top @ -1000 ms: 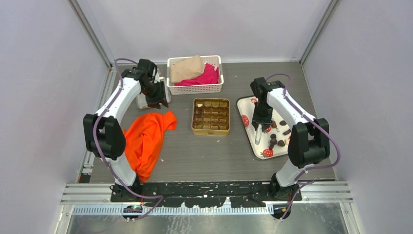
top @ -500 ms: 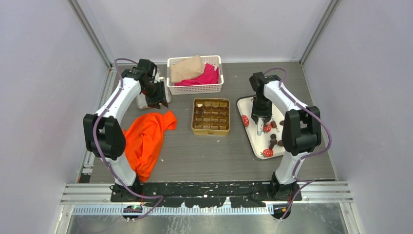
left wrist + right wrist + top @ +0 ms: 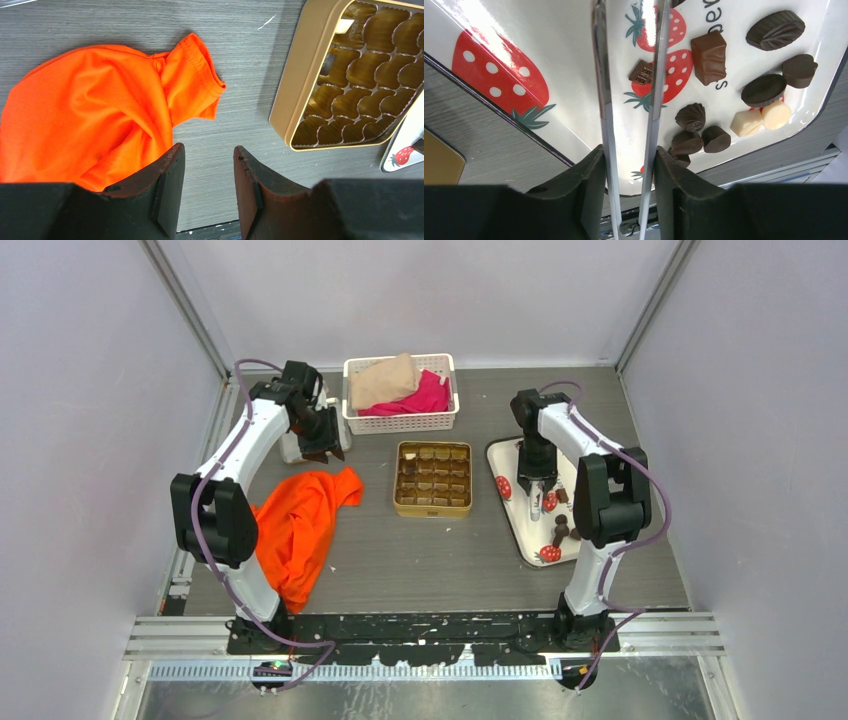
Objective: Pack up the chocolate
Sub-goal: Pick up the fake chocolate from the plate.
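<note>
In the right wrist view the chocolate (image 3: 709, 50) lies scattered right of centre on the strawberry tray (image 3: 564, 100), one small square showing between the tweezers' (image 3: 601, 75) blades. The right gripper (image 3: 629, 155) clamps those tweezers. The left gripper (image 3: 205, 150), at the bottom of its view, stands open and empty.
</note>
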Tool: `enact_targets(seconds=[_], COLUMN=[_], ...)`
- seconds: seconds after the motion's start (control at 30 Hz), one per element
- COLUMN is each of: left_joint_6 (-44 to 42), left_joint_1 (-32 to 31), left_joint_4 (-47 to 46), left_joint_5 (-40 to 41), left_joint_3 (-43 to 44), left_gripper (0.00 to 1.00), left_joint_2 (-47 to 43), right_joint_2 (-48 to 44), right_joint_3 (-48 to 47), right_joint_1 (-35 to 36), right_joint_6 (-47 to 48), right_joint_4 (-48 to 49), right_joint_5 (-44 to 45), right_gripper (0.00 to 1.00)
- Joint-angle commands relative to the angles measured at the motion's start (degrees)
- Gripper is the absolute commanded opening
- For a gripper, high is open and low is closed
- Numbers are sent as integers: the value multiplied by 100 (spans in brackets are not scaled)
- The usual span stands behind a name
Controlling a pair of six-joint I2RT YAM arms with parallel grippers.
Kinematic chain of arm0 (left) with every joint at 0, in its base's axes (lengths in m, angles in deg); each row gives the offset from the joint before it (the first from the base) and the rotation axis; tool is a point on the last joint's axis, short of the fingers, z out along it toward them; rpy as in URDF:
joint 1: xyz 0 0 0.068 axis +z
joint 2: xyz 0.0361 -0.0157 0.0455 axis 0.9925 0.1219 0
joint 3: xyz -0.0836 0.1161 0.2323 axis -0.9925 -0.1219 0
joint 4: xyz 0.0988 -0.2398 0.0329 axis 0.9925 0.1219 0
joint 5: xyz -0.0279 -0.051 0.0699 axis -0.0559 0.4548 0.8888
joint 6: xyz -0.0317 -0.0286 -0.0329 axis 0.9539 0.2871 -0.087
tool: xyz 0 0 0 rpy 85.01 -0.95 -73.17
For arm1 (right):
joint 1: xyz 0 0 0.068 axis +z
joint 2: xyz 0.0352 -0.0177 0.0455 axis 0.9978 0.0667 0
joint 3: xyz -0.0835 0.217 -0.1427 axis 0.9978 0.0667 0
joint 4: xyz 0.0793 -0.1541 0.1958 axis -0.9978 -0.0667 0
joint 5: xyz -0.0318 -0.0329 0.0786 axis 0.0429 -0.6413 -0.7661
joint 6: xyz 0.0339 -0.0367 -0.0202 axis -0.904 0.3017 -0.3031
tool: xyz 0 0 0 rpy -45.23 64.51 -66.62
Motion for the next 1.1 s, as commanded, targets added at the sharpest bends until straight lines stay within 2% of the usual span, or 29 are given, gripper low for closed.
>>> enact_targets(seconds=[0.0, 0.4, 0.5, 1.07], left_joint_6=[19, 19, 11, -24], left_joint_1=[31, 31, 31, 31], left_joint_4=[-96, -89, -85, -81], left_joint_5=[-8, 54, 54, -46], left_joint_3=[41, -23, -17, 97], left_gripper=[42, 42, 42, 42], left_joint_2=[-253, -310, -304, -207], right_joint_2=[-17, -88, -179, -1474], right_joint_3=[-291, -358, -338, 213], right_joint_1=[-45, -41, -39, 34], right_joint_6=[166, 114, 54, -135], right_joint_4=[57, 31, 42, -145], right_joint_5=[-40, -271, -378, -955], right_gripper=[37, 13, 1, 1])
